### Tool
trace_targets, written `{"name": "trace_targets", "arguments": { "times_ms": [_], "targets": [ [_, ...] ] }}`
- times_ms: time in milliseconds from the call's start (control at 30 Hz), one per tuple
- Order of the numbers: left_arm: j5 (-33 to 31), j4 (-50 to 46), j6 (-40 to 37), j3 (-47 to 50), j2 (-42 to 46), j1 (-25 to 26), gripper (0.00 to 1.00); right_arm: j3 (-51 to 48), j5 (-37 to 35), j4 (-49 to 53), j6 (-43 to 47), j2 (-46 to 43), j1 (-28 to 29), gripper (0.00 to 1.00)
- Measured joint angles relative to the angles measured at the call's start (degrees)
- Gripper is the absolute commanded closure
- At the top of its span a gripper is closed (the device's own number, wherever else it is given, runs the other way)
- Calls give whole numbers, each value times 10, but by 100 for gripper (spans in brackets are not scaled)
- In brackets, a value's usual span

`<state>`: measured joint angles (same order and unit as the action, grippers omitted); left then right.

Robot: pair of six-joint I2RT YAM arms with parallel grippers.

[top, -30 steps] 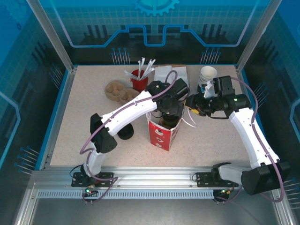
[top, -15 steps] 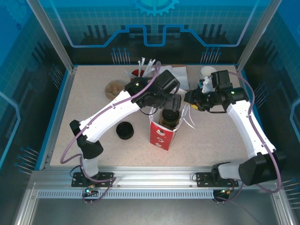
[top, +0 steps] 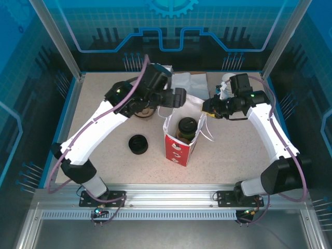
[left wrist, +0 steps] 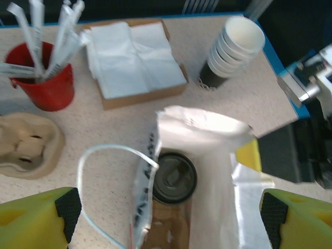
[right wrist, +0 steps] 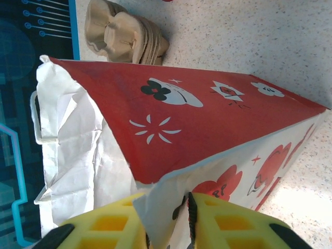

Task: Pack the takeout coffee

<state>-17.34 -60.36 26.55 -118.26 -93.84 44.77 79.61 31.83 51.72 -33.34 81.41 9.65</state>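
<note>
Peering down through the left wrist camera, I saw the takeout coffee [left wrist: 174,176] standing upright inside the red-and-white paper bag [left wrist: 212,155], its round black lid facing up between the bag's white inner walls. The left end effector [top: 175,97] hung released above and just behind the bag's mouth, its yellow fingers [left wrist: 36,218] spread wide with nothing gripped between them. From the opposite side, the right end effector [right wrist: 189,220] was clenched on the bag's top rim, with the paper pinched between its two fingers. The bag stood upright near the middle of the table [top: 238,155]. Behind it sat a red cup of wrapped straws [left wrist: 44,83], a shallow cardboard tray of white napkins [left wrist: 132,59] and a stack of lidless cups [left wrist: 228,54]. Moulded pulp carriers [left wrist: 23,140] lay just beside the red cup. A low stack of loose black lids [top: 138,144] rested on the table to the left of the bag, apart from it.
</note>
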Motion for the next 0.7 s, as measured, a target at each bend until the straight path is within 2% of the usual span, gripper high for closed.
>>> {"name": "trace_targets", "arguments": {
  "times_ms": [167,433,700],
  "targets": [
    [0,44,-10,75,44,-67,8,7,11,-11,6,15,3,81],
    [-7,94,-10,140,56,-166,8,16,19,-33,6,33,25,82],
    [3,119,-10,143,40,-239,10,18,20,-45,-1,35,55,75]
  ]
}}
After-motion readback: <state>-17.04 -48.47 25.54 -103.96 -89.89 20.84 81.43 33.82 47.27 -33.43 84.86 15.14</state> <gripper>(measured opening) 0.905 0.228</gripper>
